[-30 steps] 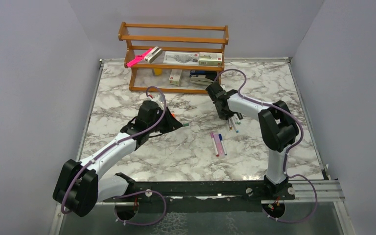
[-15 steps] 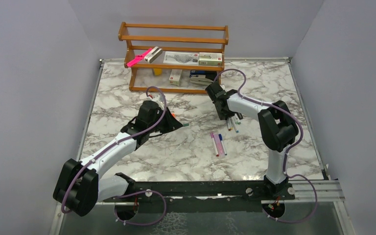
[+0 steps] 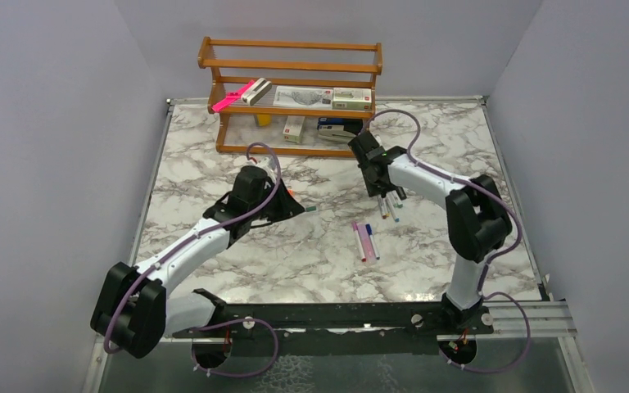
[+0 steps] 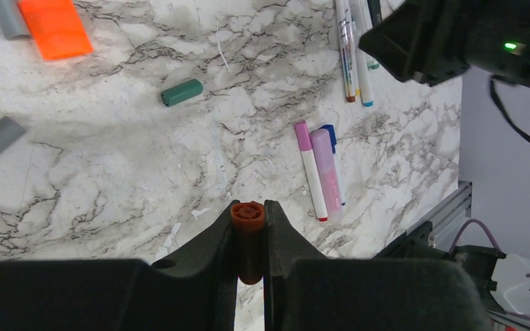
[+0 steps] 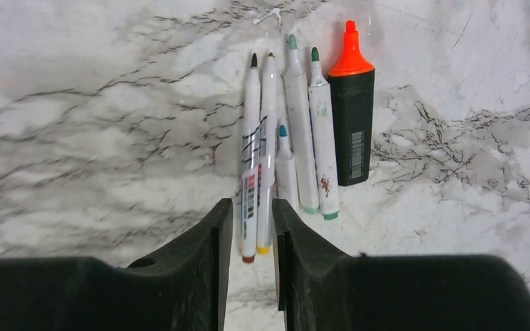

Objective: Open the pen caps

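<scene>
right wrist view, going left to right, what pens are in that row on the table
brown-ended marker → yellow-ended marker → blue-tipped marker → teal-tipped marker → green-tipped marker → black highlighter with orange tip

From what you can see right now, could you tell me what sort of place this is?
Probably a robot test cell dressed as a stationery desk: a marble-patterned tabletop boxed in by plain grey walls, a wooden rack of small boxes, and uncapped markers laid side by side.
</scene>
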You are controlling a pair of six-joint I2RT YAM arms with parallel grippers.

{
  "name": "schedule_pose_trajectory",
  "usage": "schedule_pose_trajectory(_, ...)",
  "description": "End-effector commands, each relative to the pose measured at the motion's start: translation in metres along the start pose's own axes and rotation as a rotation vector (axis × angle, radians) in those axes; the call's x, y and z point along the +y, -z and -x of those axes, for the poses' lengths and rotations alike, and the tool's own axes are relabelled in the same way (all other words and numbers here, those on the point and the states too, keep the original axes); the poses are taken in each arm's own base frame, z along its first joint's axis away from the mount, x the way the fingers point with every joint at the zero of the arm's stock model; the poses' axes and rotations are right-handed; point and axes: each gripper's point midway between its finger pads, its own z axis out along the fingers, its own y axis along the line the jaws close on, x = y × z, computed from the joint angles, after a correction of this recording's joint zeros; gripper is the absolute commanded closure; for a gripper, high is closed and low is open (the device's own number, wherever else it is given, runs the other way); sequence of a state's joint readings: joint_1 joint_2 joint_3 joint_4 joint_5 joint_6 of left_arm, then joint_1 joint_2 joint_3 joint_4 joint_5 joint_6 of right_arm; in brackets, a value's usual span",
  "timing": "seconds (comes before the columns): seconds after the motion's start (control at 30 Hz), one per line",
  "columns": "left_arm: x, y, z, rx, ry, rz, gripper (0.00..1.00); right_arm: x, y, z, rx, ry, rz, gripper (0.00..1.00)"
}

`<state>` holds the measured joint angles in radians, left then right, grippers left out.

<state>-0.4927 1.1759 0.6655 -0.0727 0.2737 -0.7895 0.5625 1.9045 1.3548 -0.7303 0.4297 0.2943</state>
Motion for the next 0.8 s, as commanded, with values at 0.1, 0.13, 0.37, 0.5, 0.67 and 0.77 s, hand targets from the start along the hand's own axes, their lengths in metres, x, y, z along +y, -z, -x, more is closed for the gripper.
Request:
schedule_pose_trajectory(0.1,0.022,-0.010,0.022,-0.037,-0.079,0.142,0.92,0.020,0.068,0.014,-0.121,-0.109,0.289,0.72)
schedule_pose_trajectory(0.13,0.026,-0.013,0.023,-0.035,-0.084,0.160,0.92,0.023,0.073,0.012,-0.122,-0.114,0.324,0.72)
schedule_pose_trajectory(0.37,0.053,-0.032,0.040,-0.016,-0.115,0.269,0.87,0.042,0.102,-0.012,-0.140,-0.143,0.514,0.72)
schedule_pose_trajectory(0.5,0.067,-0.042,0.041,0.014,-0.125,0.315,0.84,0.041,0.102,-0.027,-0.127,-0.145,0.521,0.72)
schedule_pose_trajectory(0.67,0.076,-0.048,0.036,0.038,-0.119,0.335,0.69,0.041,0.101,-0.036,-0.120,-0.146,0.530,0.72)
schedule_pose_trajectory(0.77,0.080,-0.047,0.034,0.040,-0.119,0.346,0.65,0.041,0.099,-0.040,-0.114,-0.143,0.528,0.72)
